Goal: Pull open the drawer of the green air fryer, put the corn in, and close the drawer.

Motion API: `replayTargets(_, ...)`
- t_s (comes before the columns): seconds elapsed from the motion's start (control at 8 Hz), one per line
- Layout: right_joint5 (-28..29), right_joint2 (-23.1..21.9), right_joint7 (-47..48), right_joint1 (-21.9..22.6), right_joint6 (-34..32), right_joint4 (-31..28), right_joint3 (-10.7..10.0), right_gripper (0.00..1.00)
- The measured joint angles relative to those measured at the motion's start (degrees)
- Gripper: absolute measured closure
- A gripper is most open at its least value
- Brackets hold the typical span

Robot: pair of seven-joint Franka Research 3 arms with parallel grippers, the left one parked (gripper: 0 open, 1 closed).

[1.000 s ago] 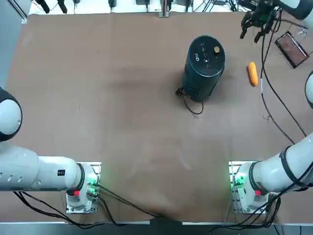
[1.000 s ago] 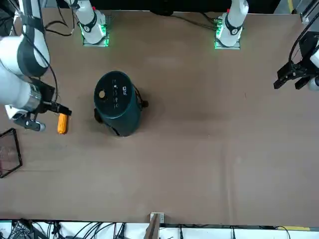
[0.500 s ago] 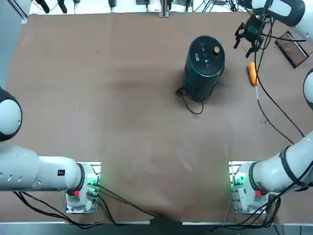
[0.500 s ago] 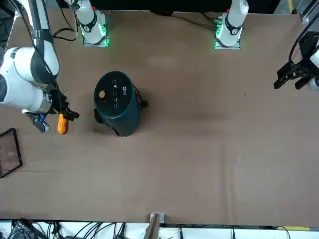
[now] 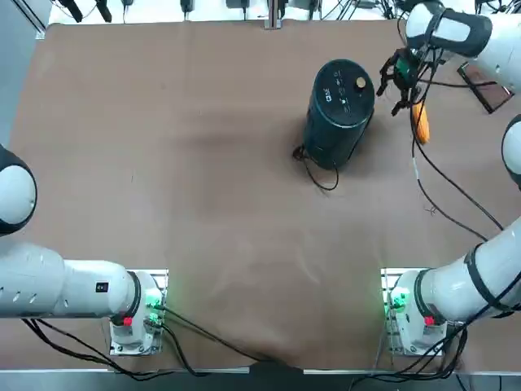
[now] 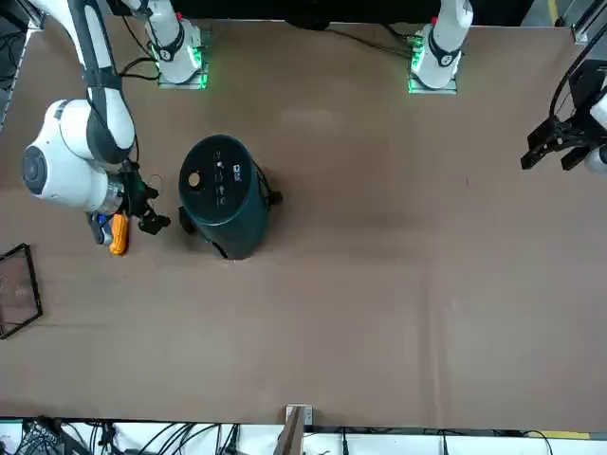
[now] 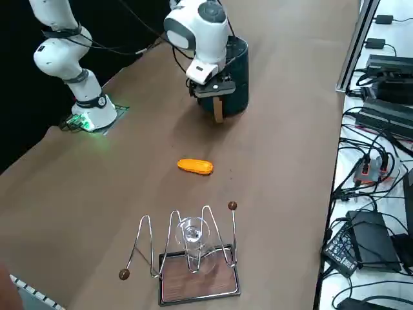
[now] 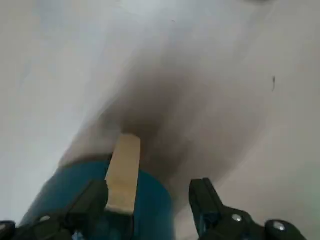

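The right gripper point(image 8: 150, 200) hovers with fingers spread beside the green air fryer point(image 5: 339, 110), near its tan drawer handle point(image 8: 123, 172). It should straddle that handle squarely before clamping; the corn point(image 7: 195, 166) lies on the worktop point(image 5: 203, 179).

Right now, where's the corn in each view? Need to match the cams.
Top view: corn at upper right, just right of the green air fryer, partly under the right gripper.
Front view: left side, left of the fryer, below the open gripper.
Right side view: centre, lying alone on the table, nearer the camera than the fryer.
Right wrist view: not in it.
Shared landmark: the green air fryer.
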Motion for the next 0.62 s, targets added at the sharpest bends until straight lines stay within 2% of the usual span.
replayTargets(0.62, 5.1, -0.1, 9.5, 1.2, 2.1, -1.2, 0.0, 0.00)
